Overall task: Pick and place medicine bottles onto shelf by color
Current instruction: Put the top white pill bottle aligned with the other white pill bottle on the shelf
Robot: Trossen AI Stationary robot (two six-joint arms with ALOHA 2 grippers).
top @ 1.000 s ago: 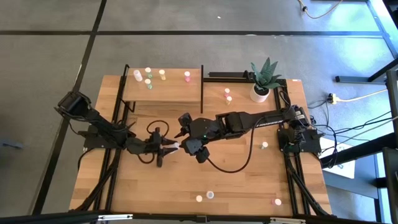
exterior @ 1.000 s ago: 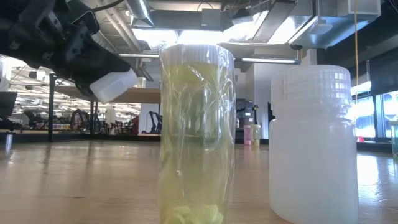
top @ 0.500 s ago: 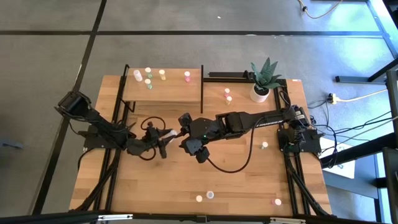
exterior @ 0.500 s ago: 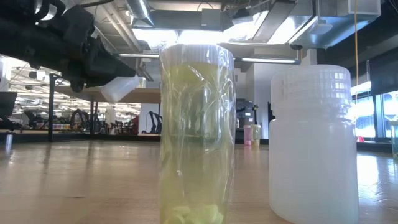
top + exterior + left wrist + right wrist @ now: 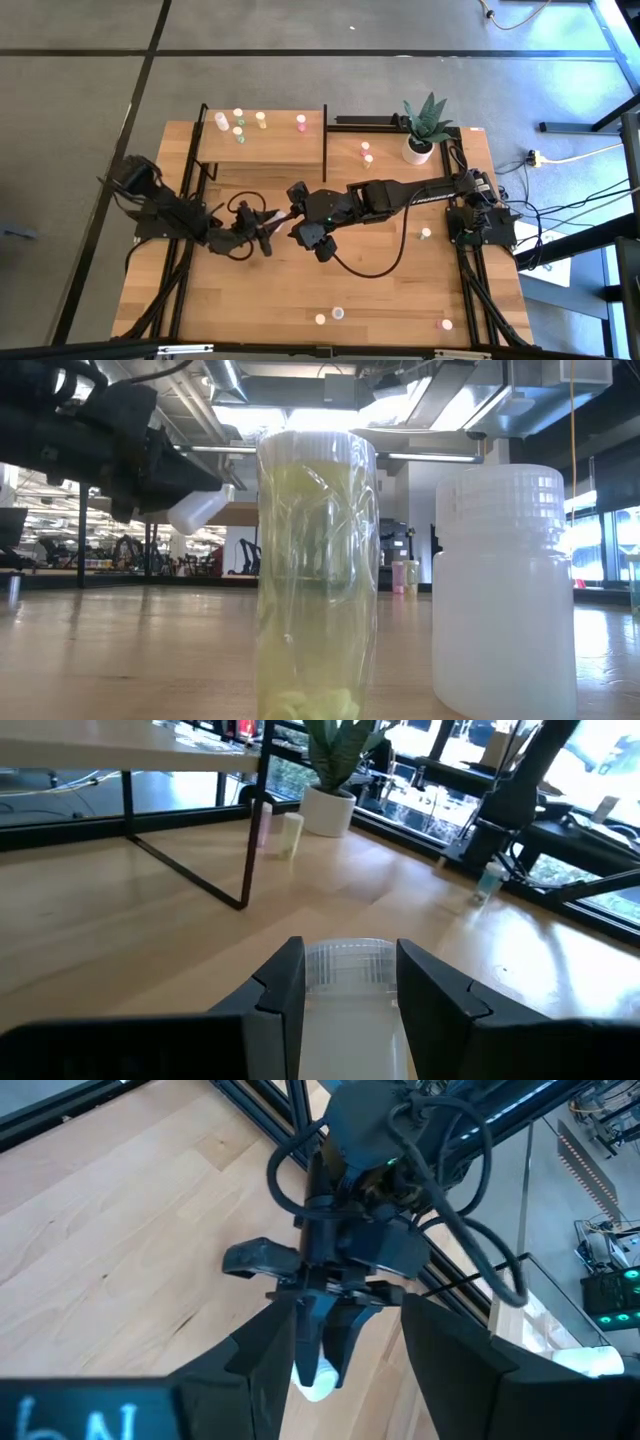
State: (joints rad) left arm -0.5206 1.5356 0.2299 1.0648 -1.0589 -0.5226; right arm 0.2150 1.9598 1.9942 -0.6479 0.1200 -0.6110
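The left gripper [image 5: 348,982] has its two dark fingers [image 5: 283,982] pinched on a whitish ribbed-cap medicine bottle [image 5: 349,965], carried above the light-wood tabletop [image 5: 390,290] in front of the raised light-wood shelf [image 5: 262,148] with thin black posts. The right gripper [image 5: 340,1330] hangs just beside it with fingers partly open and nothing between them. On the shelf stand several tiny bottles with white, green, yellow and pink bodies [image 5: 260,119]. More lie right of the shelf near a green plant in a white pot [image 5: 421,130], others along the table's near edge. Beyond the table: grey floor, cables, and an open workshop hall with ceiling ducts
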